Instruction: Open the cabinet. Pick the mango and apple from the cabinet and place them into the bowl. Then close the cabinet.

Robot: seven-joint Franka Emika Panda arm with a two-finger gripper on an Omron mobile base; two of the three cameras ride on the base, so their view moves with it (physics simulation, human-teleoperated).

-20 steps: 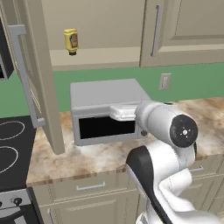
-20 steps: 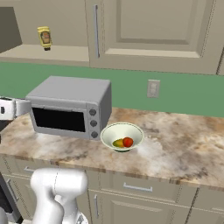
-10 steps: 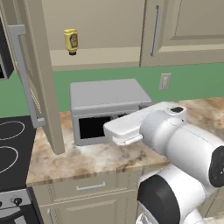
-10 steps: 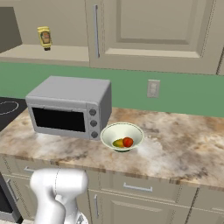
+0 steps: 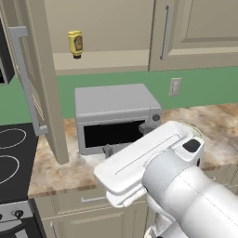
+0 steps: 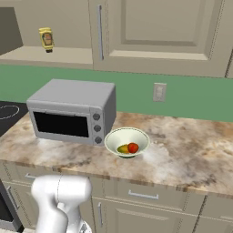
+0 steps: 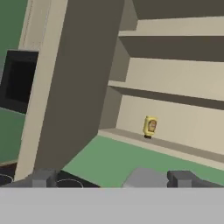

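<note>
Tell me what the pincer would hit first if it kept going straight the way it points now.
Probably the open cabinet: the pincer looks up into its shelves, near the yellow bottle, with the open door to one side. Depth is unclear, so shelf edge or back wall is a guess.

Matt beige cabinet, smooth grey metal-look microwave, mottled stone-look counter, glossy bowl.
</note>
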